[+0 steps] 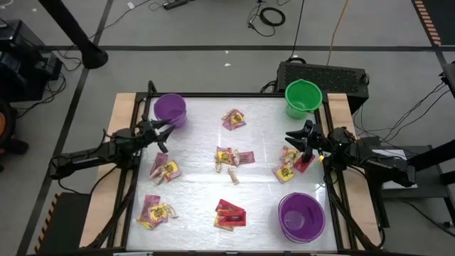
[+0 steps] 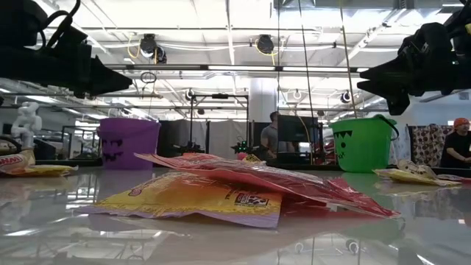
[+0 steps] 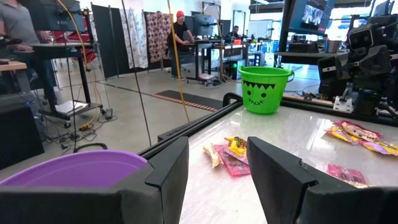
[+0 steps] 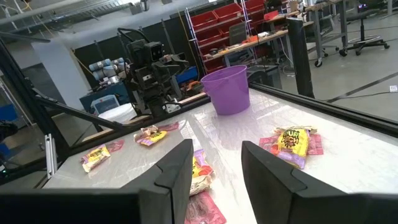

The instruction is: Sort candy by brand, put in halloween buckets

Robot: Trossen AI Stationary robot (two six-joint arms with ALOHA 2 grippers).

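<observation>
We see 3 round plastic pails w/ thick rims on the glossy white table (image 1: 199, 114). From the high view: a purple bucket (image 1: 170, 109) at 11 o'clock, a green bucket (image 1: 302, 97) at 1 o'clock, and a second purple bucket (image 1: 301, 215) at 5 o'clock. All three look empty, though we can't fully read their bottoms.

Candy lies loose in small piles: crinkly yellow and pink packets at 12 (image 1: 233, 119), centre (image 1: 231, 158), 9 (image 1: 164, 169), 7 (image 1: 154, 211), 3 (image 1: 290, 165), and flat red ones at 6 (image 1: 229, 214). Brand print is too small to make out.

Left gripper (image 1: 163, 134) hovers beside the 11 o'clock bucket, fingers parted, holding nothing. Right gripper (image 1: 297, 137) hangs over the 3 o'clock pile, fingers parted, empty too.
</observation>
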